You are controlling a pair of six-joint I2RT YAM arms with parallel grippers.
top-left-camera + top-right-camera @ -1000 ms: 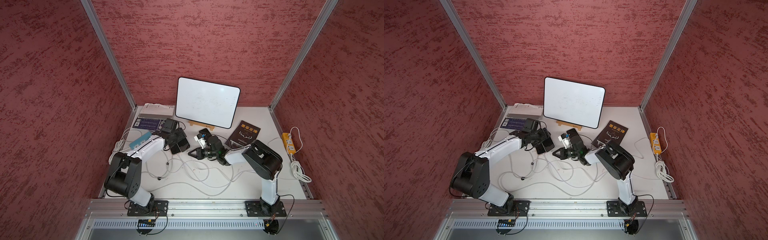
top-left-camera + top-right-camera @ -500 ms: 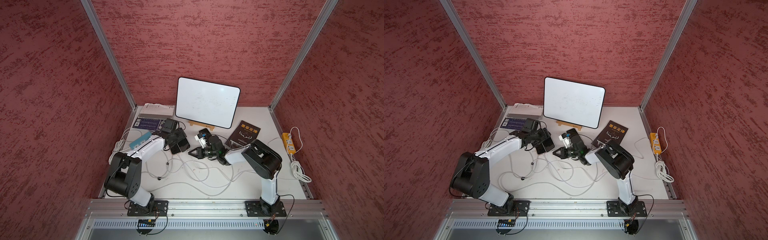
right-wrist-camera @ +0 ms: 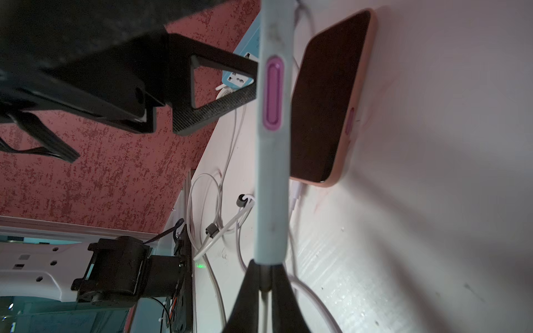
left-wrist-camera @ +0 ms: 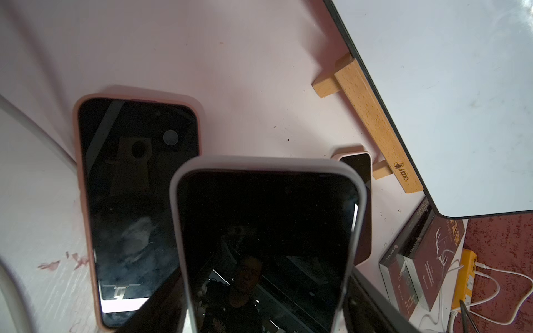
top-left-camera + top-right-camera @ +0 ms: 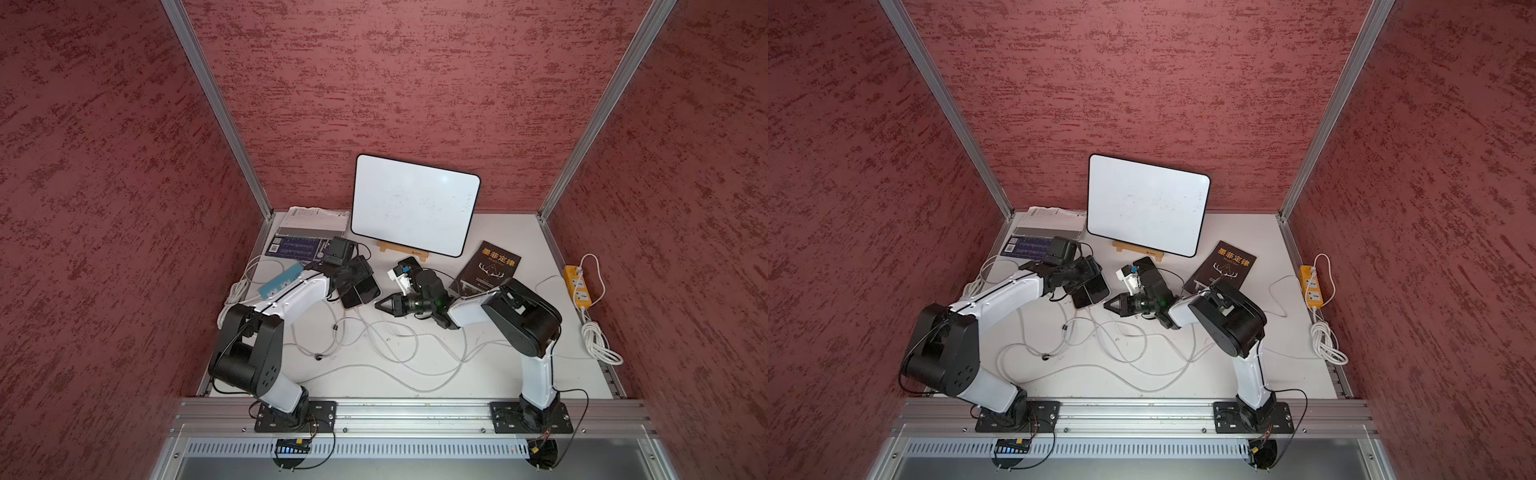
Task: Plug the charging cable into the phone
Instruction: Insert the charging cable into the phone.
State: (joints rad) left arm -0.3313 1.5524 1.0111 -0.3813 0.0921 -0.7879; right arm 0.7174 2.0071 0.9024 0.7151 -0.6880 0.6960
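Charging cable (image 3: 265, 311) at the phone (image 4: 268, 245) edge
The left gripper (image 5: 352, 279) grasps the grey-cased phone; the right gripper (image 3: 265, 276) is clenched on the cable; a pink-cased phone (image 4: 132, 201) lies on the table (image 4: 259, 57).

The phone (image 4: 268, 245) is wearing a pale grey case (side button (image 3: 272, 95) glowing magenta); the second phone (image 4: 135, 201) is wearing salmon pink; the walls (image 5: 415, 83) are showing mottled red.

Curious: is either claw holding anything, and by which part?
Left gripper holds the pale-cased phone by its sides; right gripper pinches the cable near its plug.
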